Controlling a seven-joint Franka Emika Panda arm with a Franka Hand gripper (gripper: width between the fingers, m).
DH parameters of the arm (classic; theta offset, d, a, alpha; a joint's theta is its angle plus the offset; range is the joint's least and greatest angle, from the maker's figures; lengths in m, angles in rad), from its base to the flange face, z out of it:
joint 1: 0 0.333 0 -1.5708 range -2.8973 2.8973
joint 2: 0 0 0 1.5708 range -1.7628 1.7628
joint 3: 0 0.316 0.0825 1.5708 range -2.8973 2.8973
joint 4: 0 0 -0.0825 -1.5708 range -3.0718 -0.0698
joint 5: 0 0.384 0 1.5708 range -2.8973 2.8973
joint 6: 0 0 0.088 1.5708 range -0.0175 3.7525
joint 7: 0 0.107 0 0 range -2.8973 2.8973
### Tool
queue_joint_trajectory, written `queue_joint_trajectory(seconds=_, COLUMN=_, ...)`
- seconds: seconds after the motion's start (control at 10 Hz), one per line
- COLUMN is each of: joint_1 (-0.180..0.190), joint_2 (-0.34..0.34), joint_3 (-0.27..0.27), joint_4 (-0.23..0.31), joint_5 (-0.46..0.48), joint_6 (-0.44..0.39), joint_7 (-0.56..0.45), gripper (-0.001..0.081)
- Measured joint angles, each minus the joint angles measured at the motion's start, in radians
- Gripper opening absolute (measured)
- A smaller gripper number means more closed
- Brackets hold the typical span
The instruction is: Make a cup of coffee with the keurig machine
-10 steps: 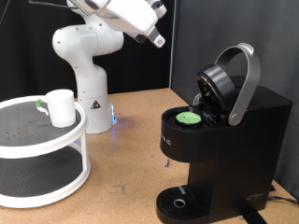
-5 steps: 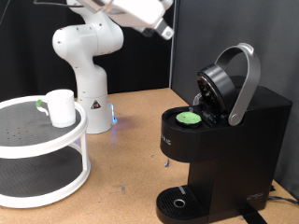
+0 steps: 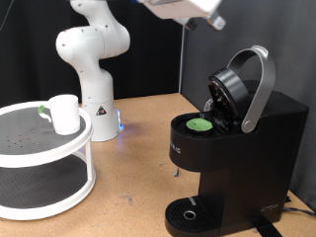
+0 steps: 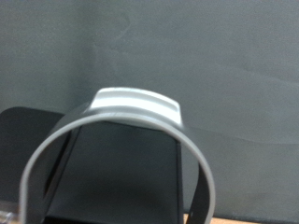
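Note:
The keurig machine [image 3: 247, 158] stands at the exterior view's right with its lid raised and its silver-grey handle [image 3: 259, 84] arched up. A green-topped pod [image 3: 201, 124] sits in the open holder. The round drip tray [image 3: 188, 215] has nothing on it. The cup [image 3: 65, 114] rests on the top shelf of a white two-tier stand [image 3: 39, 148] at the exterior view's left. My gripper [image 3: 213, 19] is at the top edge, above and slightly left of the handle, touching nothing. The wrist view shows the handle's arch [image 4: 137, 105] close up over the machine's dark body [image 4: 112, 187]; no fingers appear there.
The white arm base [image 3: 91, 69] stands behind the stand. A small green item [image 3: 41, 111] is on the handle of the cup on the top shelf. The wooden table [image 3: 138, 168] stretches between stand and machine. A dark curtain forms the backdrop.
My gripper has travelled up and toward the exterior view's right, from above the arm base to over the machine's raised handle. Cup, pod and machine have not moved.

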Motion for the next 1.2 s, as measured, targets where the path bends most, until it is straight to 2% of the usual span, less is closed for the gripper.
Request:
queue_joint_trajectory(seconds=0.2, joint_1=0.024, joint_2=0.01, joint_3=0.043, joint_4=0.008, joint_5=0.021, joint_6=0.055, joint_7=0.039, gripper=0.0805)
queue_joint_trajectory(seconds=0.4, joint_1=0.027, joint_2=0.028, joint_3=0.048, joint_4=0.022, joint_5=0.023, joint_6=0.059, joint_7=0.052, gripper=0.0805)
queue_joint_trajectory(seconds=0.7, joint_1=0.027, joint_2=0.037, joint_3=0.022, joint_4=0.046, joint_5=0.072, joint_6=-0.129, joint_7=0.109, gripper=0.0805)
queue_joint_trajectory(seconds=0.8, joint_1=0.028, joint_2=0.04, joint_3=0.026, joint_4=0.058, joint_5=0.089, joint_6=-0.119, joint_7=0.12, gripper=0.0805)
queue_joint_trajectory(seconds=1.0, joint_1=0.031, joint_2=0.038, joint_3=0.064, joint_4=0.065, joint_5=0.099, joint_6=0.0, joint_7=0.129, gripper=0.0805)
queue_joint_trajectory(seconds=1.2, joint_1=0.036, joint_2=0.047, joint_3=0.103, joint_4=0.089, joint_5=0.062, joint_6=0.03, joint_7=0.158, gripper=0.0805)
